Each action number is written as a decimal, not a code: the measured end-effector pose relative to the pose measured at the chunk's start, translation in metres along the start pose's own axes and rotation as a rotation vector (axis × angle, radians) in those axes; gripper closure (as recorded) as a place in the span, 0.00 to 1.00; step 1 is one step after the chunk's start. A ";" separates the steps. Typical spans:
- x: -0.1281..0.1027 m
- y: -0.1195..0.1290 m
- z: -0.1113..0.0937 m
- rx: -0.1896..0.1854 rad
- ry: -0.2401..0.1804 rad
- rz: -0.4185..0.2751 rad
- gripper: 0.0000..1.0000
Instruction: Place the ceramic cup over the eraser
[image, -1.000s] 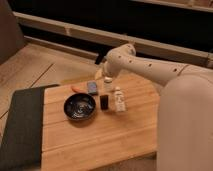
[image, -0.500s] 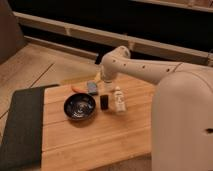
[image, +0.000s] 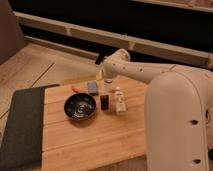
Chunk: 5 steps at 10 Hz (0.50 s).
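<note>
Tabletop (image: 95, 142) far edge: end effector (image: 107, 84) indistinct.

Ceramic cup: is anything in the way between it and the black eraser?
Nothing visible. The pincer is at the ceramic cup at the back of the wooden board, and the eraser stands just in front of it with bare wood between. The blue-grey block and white bottle stand off to the sides.

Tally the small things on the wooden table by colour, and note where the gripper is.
Black: 2 (bowl, eraser)
White: 2 (cup, bottle)
Blue-grey: 1 (block)
Orange: 1 (small piece)
Total: 6
The gripper hangs near the far edge of the table, at the cup and behind the eraser.
</note>
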 end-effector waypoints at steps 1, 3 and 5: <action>-0.003 -0.007 0.005 -0.007 -0.008 -0.006 0.35; -0.004 -0.020 0.020 -0.002 0.004 -0.014 0.35; -0.007 -0.034 0.033 0.005 0.022 -0.025 0.35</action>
